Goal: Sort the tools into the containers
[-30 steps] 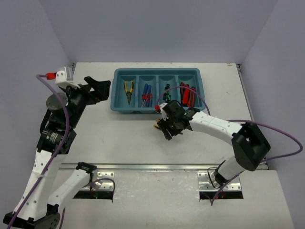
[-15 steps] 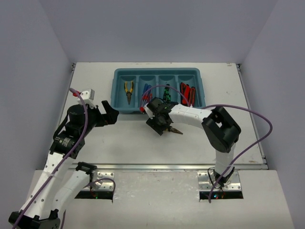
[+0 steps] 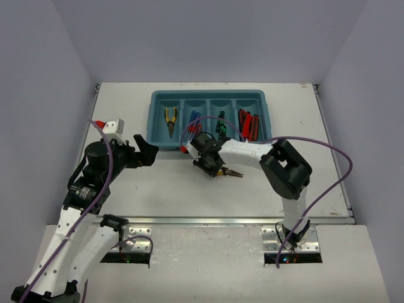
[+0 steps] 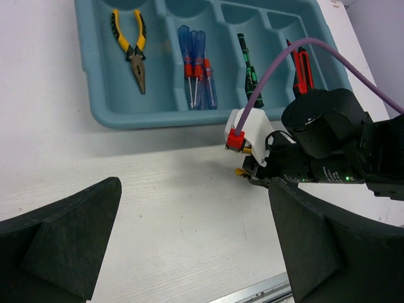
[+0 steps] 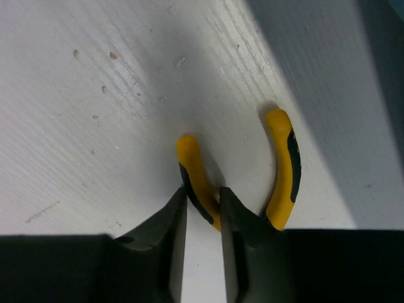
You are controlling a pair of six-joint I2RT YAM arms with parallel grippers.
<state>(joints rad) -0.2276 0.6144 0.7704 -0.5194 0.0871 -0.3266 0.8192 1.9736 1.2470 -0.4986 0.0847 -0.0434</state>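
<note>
Yellow-handled pliers (image 5: 284,170) lie on the white table just in front of the teal tray (image 3: 208,95), their metal tip (image 3: 233,173) poking out from under my right gripper (image 3: 214,169). In the right wrist view the right gripper (image 5: 203,199) is shut on the pliers' left handle, one finger on each side. The containers hold another pair of pliers (image 3: 170,120), blue-and-red screwdrivers (image 3: 194,124), a black-and-green screwdriver (image 3: 221,121) and red utility knives (image 3: 248,123). My left gripper (image 3: 150,151) hangs wide open left of the tray's front, holding nothing.
The tray's front wall (image 4: 158,117) stands right behind the right gripper. A purple cable (image 4: 278,69) arcs over the tray's right compartments. A metal rail (image 3: 208,221) runs along the table's near edge.
The right gripper moved left to the pliers and closed its fingers on one handle. The left arm swung down from the tray's left side and has since stayed nearly still, open.
</note>
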